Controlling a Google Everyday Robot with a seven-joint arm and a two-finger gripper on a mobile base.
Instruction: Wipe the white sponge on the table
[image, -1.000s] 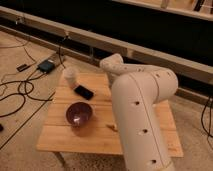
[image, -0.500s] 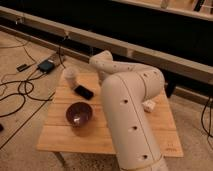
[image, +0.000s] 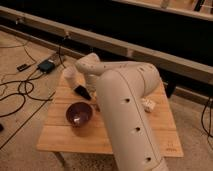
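The table (image: 60, 140) is a small low table with a light wooden plank top. My white arm (image: 125, 115) rises from the bottom of the view, bends over the table and ends at a rounded wrist (image: 89, 65) beside the upright white cup (image: 69, 76). The gripper is hidden behind the arm, somewhere over the table's middle. The white sponge does not show; it is hidden or out of view.
A dark purple bowl (image: 79, 114) sits front left on the table. A flat black object (image: 82, 92) lies between the bowl and the cup. A small white item with faint marks (image: 147, 104) lies right of the arm. Cables and a dark box (image: 46, 65) are on the floor at left.
The arm's wrist end has swung left across the table toward the white cup. The bowl, the black object and the small white item have not moved.
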